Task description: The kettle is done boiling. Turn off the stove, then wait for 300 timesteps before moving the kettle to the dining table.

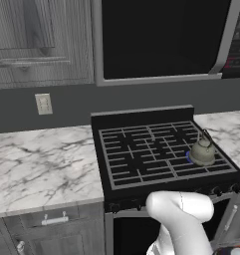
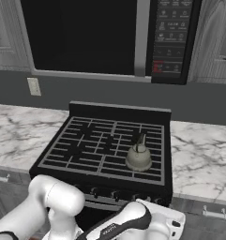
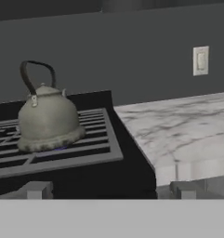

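The squat grey-beige kettle point(image 1: 203, 151) point(image 2: 139, 157) stands upright on the front right burner of the black stove point(image 1: 141, 149) point(image 2: 95, 150). A small blue flame point(image 3: 57, 149) shows under the kettle point(image 3: 48, 121). My gripper point(image 3: 112, 190) is open and empty, with its fingertips point(image 3: 36, 189) wide apart. It sits low in front of the stove's point(image 3: 85, 153) front right edge, level with the grate, and the kettle is ahead to its left. The hand point(image 2: 156, 220) hangs just in front of the row of front knobs point(image 2: 115, 193). The dining table is out of view.
Marble counters flank the stove on the left point(image 1: 42, 164) and right point(image 2: 199, 154) point(image 3: 178, 130). A black microwave point(image 2: 109, 37) hangs above the stove. A wall outlet point(image 1: 43, 103) point(image 3: 200, 60) is on the dark backsplash. Grey drawers point(image 1: 54, 219) sit under the counters.
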